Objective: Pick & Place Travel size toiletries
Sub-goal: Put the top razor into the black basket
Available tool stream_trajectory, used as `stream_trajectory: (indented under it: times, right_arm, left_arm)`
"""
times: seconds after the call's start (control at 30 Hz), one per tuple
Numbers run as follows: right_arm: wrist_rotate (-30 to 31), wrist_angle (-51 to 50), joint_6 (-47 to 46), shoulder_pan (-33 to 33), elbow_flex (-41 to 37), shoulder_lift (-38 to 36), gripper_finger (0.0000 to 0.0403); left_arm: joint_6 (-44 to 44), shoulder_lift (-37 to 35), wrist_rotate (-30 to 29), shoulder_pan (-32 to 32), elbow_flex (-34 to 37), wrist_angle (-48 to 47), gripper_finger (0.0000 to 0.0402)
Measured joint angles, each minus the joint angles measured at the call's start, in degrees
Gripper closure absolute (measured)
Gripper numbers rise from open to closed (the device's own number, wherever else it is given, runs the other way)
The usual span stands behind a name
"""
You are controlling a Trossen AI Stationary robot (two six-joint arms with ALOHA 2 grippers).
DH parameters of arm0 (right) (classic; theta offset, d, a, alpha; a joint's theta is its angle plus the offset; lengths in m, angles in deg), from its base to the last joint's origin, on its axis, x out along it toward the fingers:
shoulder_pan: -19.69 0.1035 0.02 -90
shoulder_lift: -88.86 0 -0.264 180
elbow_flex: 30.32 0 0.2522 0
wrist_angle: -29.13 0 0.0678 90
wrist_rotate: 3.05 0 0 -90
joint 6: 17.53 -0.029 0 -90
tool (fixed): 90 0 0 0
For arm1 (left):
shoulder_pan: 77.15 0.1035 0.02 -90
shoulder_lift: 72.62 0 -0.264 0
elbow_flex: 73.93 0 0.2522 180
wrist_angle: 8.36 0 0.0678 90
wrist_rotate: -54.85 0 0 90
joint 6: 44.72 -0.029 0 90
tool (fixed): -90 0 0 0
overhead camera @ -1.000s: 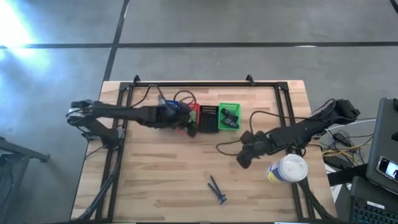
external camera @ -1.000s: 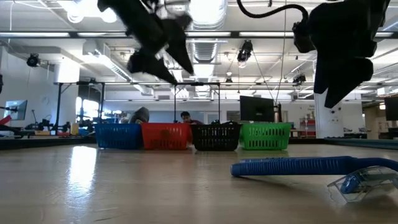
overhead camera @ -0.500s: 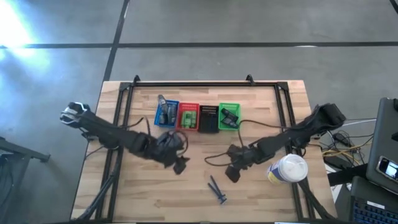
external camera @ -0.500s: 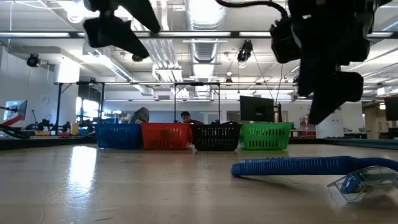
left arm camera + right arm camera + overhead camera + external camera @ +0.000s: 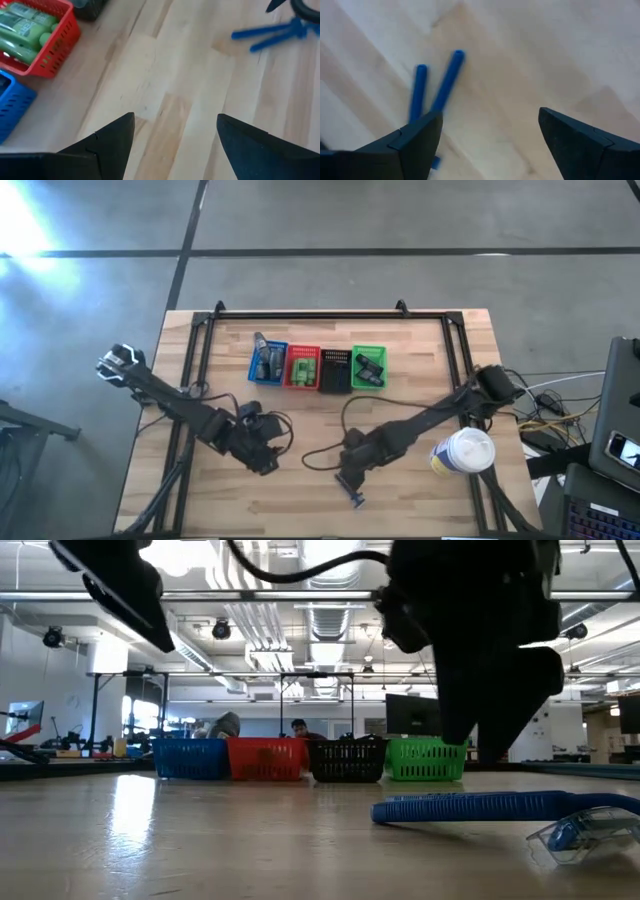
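Wooden bench (image 5: pixel 420 360) w/ dark frame rails, four mesh baskets in a row at the far side: blue basket (image 5: pixel 267 365), red basket (image 5: pixel 303 367) w/ green tubes (image 5: pixel 22 30), black basket (image 5: pixel 335 370), green basket (image 5: pixel 368 368). White tub (image 5: pixel 462 452) near the right edge. Two blue razors (image 5: pixel 350 488) lie touching, splayed in a V, at the near-middle of the bench, not yet sorted.

Right end effector (image 5: pixel 352 465) hangs just above the razors, fingers spread, nothing between them; the wrist view shows the razor handles (image 5: pixel 435 87) off to the left, partly behind the left finger. Left end effector (image 5: pixel 262 460) waits beside, fingers apart, empty.

Handling, as a judgement: razors prob. light, stiff plastic, thin and low on the wood, so apt to skid or pivot. Best pinch is across one handle mid-length, clear of the head; the pair touching risks dragging both.
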Motion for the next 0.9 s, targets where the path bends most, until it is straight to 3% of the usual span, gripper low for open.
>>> stream_trajectory:
  times: [0.2,0.47,0.9]
  right_arm:
    - [-1.9,-7.3,-4.5,0.2,9.9,6.6,0.0079]
    - [-4.5,-12.7,-6.4,0.4,18.9,14.1,0.0118]
    - [-6.8,-16.4,-9.2,0.4,21.6,18.0,0.0222]
  left_arm:
    - [-6.2,-1.4,0.2,-1.4,3.4,0.7,0.0115]
    - [-9.6,-7.1,-0.1,-1.4,9.9,2.8,0.0115]
    - [-5.7,-22.9,-0.1,-1.4,21.0,9.3,0.0115]
